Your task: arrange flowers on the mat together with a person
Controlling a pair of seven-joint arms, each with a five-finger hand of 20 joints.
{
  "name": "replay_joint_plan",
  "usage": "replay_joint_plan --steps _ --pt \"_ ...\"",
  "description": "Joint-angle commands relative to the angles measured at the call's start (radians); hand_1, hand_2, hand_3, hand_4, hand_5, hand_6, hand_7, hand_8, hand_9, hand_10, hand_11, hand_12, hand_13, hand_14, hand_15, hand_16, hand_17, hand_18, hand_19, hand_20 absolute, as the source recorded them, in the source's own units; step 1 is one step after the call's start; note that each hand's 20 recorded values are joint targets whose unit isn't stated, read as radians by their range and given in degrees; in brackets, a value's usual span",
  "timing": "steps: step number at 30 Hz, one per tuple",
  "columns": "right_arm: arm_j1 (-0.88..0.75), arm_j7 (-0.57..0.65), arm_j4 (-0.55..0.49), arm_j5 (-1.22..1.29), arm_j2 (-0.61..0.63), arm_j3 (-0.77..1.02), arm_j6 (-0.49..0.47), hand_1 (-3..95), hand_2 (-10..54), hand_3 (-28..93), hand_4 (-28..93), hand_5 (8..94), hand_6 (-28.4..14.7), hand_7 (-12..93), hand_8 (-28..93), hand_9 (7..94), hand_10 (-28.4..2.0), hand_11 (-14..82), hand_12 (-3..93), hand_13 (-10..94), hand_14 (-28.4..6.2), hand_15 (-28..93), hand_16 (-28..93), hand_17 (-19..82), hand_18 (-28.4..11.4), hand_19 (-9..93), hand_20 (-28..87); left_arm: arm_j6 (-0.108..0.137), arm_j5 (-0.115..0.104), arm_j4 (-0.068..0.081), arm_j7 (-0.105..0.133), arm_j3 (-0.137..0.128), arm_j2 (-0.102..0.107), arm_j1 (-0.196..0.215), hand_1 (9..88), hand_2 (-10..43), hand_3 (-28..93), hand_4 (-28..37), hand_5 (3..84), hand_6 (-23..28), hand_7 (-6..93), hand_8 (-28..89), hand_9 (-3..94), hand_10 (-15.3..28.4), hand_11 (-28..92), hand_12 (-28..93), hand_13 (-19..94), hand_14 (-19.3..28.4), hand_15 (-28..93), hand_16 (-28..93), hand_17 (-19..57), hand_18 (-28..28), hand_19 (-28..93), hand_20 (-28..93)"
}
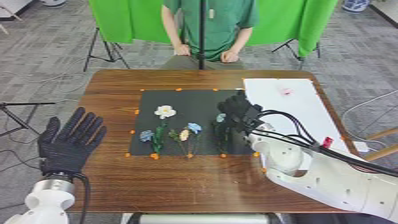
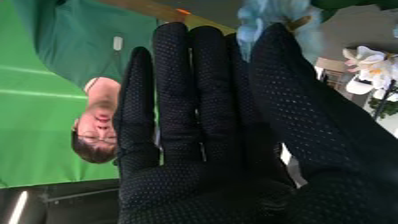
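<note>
At mid-frame, flowers (image 1: pixel 165 111) lie on the mat (image 1: pixel 191 96); a pink thing (image 1: pixel 286 91), upper right, may be left. The right hand (image 1: pixel 236 107), fingers straight, is by a blue flower (image 2: pixel 258 19); the left hand (image 1: pixel 67 155) is spread, empty.

No writing, label, brand, number or sign can be read.
</note>
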Motion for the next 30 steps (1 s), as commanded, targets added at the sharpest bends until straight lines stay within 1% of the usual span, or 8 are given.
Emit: replay_joint_plan --steps 1,6,9,15,20,22,26,30 --pt "-0.023 -0.013 -0.037 0.009 0.01 0.038 -0.032 51.5 -8.5 73 -28 56.9 1.0 36 -7 64.2 -10.3 20.6 25.5 53 -8.9 41 25 24 -17.5 66 20 0.0 0.007 0.006 -0.003 -0.002 0.001 0.009 24.6 13.3 75 -28.3 44.1 8.9 12.3 -9 38.5 15.6 20 10 28 15.8 35 -7 -6.8 15.3 38 14" --pt "-0.046 -0.021 -0.067 0.02 0.027 0.065 -0.06 48.6 -9.5 77 -28 57.0 1.1 32 -8 61.8 -10.9 23.8 20.6 51 -9.4 42 20 23 -17.6 66 19 -0.002 0.002 0.006 0.001 0.0 0.0 0.01 27.2 11.9 74 -28.3 43.9 8.0 13.4 -9 38.4 15.3 20 10 28 15.7 35 -7 -6.7 15.3 38 15" --pt "-0.07 -0.017 -0.09 0.033 0.038 0.099 -0.071 47.1 -9.5 79 -28 56.9 1.3 29 -13 60.6 -11.4 22.7 20.1 51 -9.7 41 20 23 -17.8 66 19 -0.002 -0.009 0.007 0.006 0.002 0.003 0.008 27.3 11.7 74 -28.3 43.8 8.1 13.6 -9 38.3 15.3 20 10 28 15.6 35 -7 -6.7 15.3 38 15" --pt "-0.123 -0.009 -0.144 0.037 0.072 0.168 -0.061 44.9 -9.5 80 -28 55.5 0.3 28 -16 58.8 -12.8 20.9 19.6 49 -10.5 41 20 22 -18.1 66 18 -0.004 -0.009 0.007 0.004 0.002 -0.006 0.009 27.2 11.6 74 -28.3 43.9 8.2 13.4 -9 38.3 15.3 20 10 29 15.6 35 -7 -6.7 15.3 38 15" --pt "-0.269 -0.004 -0.199 0.078 0.089 0.35 -0.035 43.4 -9.5 80 -28 54.0 -0.3 26 -16 57.0 -13.6 19.0 18.9 48 -11.1 40 19 21 -18.4 66 18 -0.011 -0.002 0.006 0.009 0.003 -0.004 0.01 26.8 11.9 74 -28.3 43.9 8.4 13.1 -9 38.3 15.3 20 10 28 15.6 35 -7 -6.7 15.3 38 14" --pt "-0.355 -0.015 -0.231 0.178 0.094 0.464 -0.026 40.5 -9.5 80 -28 52.7 -1.0 25 -16 55.1 -14.2 17.5 18.4 47 -11.7 38 18 21 -18.4 64 16 -0.015 0.015 0.007 0.008 0.005 -0.006 0.004 26.3 12.4 74 -28.3 43.9 8.4 13.0 -9 38.3 15.4 20 10 29 15.6 35 -7 -6.7 15.3 38 14" --pt "-0.539 -0.066 -0.306 0.358 0.096 0.72 -0.046 36.4 -9.5 80 -27 48.6 -2.6 22 -14 48.5 -15.8 13.0 17.3 40 -13.7 30 16 19 -18.0 57 11 -0.02 0.091 0.003 -0.006 -0.009 -0.005 0.011 24.7 13.9 74 -28.3 44.2 8.2 12.1 -9 39.1 15.1 19 9 29 14.8 32 -8 -6.5 15.3 37 14" --pt "-0.751 -0.158 -0.388 0.614 0.059 1.024 -0.113 33.8 -9.5 78 -26 43.9 -3.7 17 -12 43.2 -16.4 8.8 17.0 35 -14.8 24 16 16 -18.3 53 9 -0.018 0.121 0.002 -0.001 -0.029 0.003 0.007 23.8 14.5 74 -28.3 44.5 8.1 11.6 -9 39.3 14.8 18 9 29 14.5 31 -8 -6.4 15.3 37 14"
